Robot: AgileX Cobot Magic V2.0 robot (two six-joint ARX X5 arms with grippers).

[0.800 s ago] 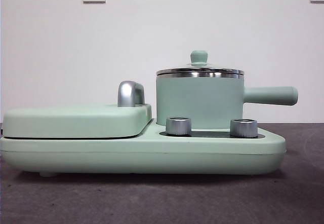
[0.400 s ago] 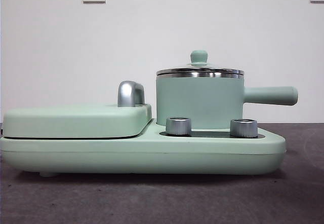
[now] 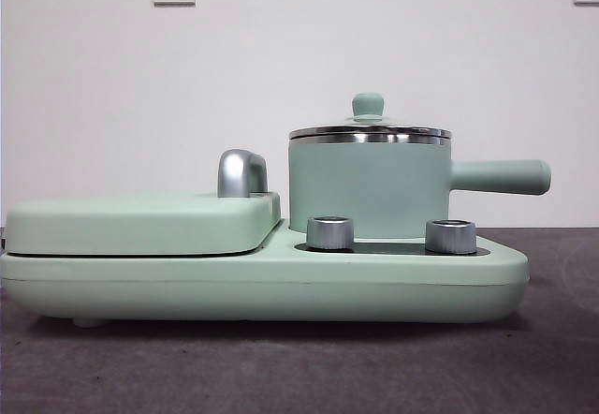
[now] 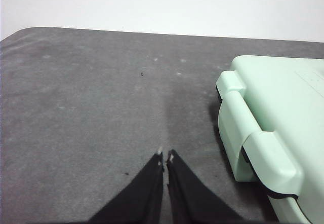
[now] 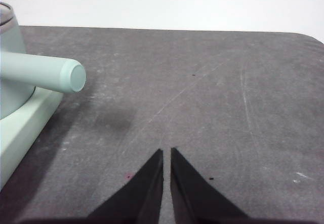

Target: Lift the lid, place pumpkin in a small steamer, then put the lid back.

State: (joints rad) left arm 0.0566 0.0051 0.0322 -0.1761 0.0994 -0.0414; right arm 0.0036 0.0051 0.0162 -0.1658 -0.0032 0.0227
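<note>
We see a wide mint-green appliance base [image 3: 262, 288] sitting on a dark grey table [image 3: 299, 367], and we place everything else by that base. The small steamer [image 3: 367, 189], a mint-green pot with a steel rim, stands on the base's right half, just behind two silver knobs [image 3: 329, 232]. Its long straight handle [image 3: 501, 177] points out past the base's right end. The lid [image 3: 369, 131] sits closed on the steamer's rim, its small green knob upright on top. On the base's left half lies a flat rectangular cover [image 3: 140, 222] with a chrome handle [image 3: 241, 172] near its inner edge.

We find the left gripper [image 4: 165, 157] over bare table beside the base's cover end, apart from it, jaws pressed together with nothing between them. The right gripper [image 5: 166, 153] is over bare table off the base's steamer end, clear of the handle tip [image 5: 76, 77], its jaws nearly touching and holding nothing.

We cannot see the pumpkin in any view.
</note>
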